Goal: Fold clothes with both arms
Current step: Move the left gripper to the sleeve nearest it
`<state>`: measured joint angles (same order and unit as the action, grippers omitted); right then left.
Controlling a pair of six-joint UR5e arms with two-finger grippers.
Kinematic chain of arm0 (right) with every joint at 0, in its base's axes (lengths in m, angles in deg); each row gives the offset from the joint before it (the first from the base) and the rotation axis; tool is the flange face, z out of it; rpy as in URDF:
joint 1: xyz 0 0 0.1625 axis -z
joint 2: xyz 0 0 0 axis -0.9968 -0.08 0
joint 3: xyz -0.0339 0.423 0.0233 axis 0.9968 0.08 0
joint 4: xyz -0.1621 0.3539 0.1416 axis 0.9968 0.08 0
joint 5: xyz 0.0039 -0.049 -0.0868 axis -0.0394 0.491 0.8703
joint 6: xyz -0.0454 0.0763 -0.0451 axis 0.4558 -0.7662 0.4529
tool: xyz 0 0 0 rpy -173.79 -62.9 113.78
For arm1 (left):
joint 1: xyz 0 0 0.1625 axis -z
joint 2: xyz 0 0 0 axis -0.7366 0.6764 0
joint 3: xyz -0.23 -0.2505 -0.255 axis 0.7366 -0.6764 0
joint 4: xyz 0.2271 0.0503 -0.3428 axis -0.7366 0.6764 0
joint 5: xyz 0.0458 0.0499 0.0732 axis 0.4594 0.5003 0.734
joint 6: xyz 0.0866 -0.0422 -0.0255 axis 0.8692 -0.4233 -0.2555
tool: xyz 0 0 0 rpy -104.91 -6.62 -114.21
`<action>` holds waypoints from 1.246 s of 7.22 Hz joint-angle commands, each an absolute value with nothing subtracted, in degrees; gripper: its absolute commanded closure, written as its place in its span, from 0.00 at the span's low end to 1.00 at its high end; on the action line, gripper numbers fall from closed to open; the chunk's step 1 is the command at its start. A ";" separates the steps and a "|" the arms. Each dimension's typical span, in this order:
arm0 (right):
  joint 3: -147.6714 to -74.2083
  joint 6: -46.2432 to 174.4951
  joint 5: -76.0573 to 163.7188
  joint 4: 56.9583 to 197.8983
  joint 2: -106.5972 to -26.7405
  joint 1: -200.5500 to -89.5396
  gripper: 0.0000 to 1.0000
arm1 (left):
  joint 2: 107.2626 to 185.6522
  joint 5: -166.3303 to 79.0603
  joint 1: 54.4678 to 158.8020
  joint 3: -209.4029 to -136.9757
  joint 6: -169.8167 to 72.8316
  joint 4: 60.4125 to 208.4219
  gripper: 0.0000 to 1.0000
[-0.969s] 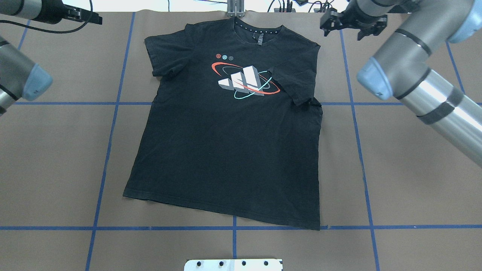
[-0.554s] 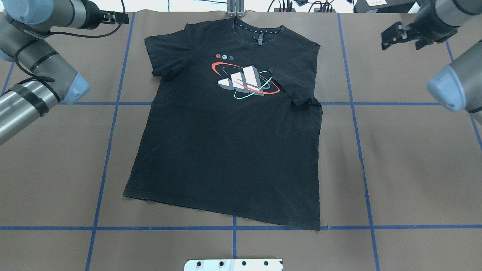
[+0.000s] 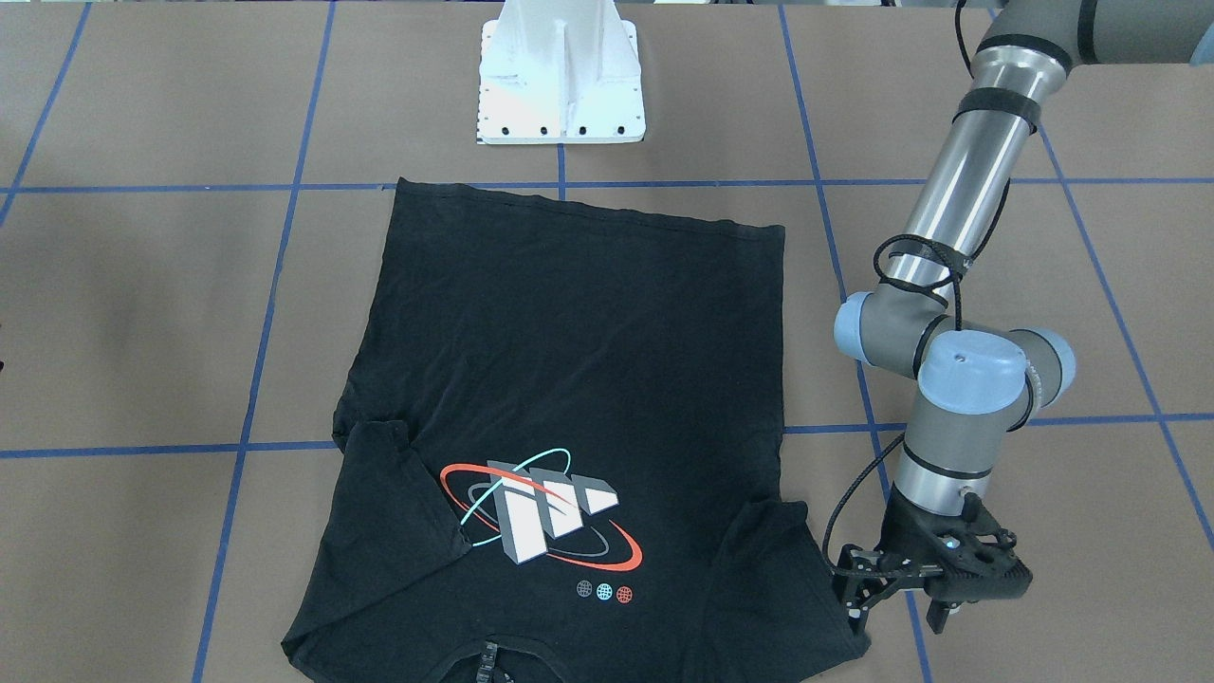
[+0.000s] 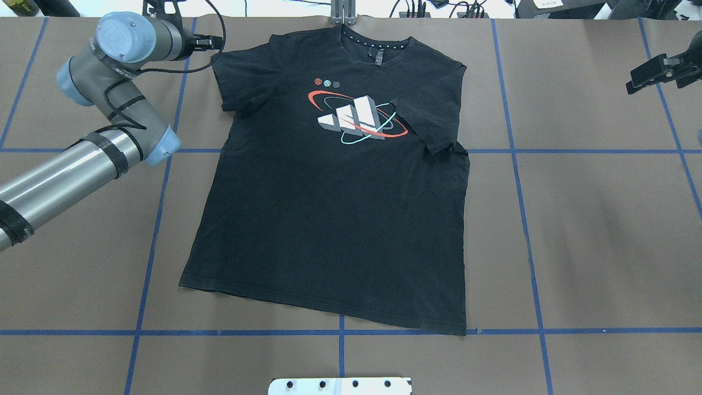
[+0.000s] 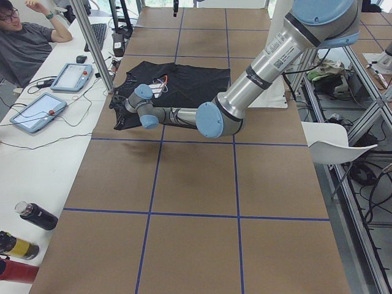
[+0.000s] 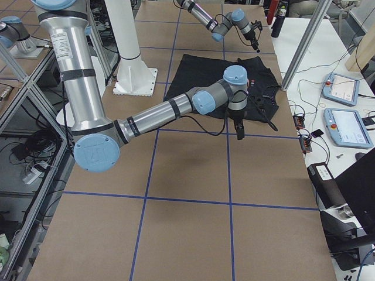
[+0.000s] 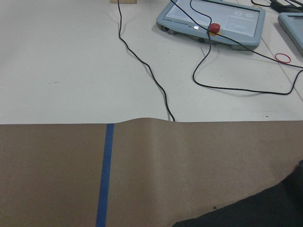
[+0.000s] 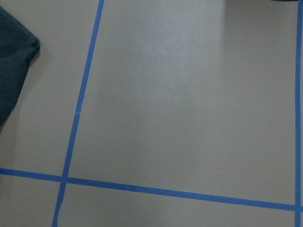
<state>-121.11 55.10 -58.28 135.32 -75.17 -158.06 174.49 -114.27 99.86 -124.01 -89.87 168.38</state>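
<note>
The black T-shirt (image 4: 340, 219) lies flat, face up, collar at the table's far edge, chest graphic (image 4: 356, 118) showing. One sleeve (image 4: 430, 118) is folded in over the chest. It also shows in the front-facing view (image 3: 569, 341). My left gripper (image 4: 216, 41) hovers just beside the shirt's other sleeve; in the front-facing view it (image 3: 899, 617) stands open and empty, fingers down. My right gripper (image 4: 655, 74) is far off to the right of the shirt, open and empty. Shirt corners show in the left wrist view (image 7: 251, 213) and the right wrist view (image 8: 12, 71).
Brown paper with blue tape lines (image 4: 515, 164) covers the table. The white pedestal base (image 3: 561, 85) stands at the near edge. A metal post (image 4: 343, 11) rises behind the collar. Teach pendants (image 7: 213, 19) and cables lie on the white side table, where an operator (image 5: 24, 43) sits.
My left arm has swung right, bringing its gripper up to the shirt's sleeve. My right gripper has moved away from the shirt's shoulder to the view's right edge.
</note>
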 commanded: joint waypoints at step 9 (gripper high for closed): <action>-120.43 54.96 -58.30 135.41 -74.64 -158.10 0.00 | 180.56 -113.60 97.37 -112.63 -90.19 171.07 0.37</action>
<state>-120.44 54.98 -58.30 135.41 -74.65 -158.10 180.11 -113.70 97.83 -113.26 -90.20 171.07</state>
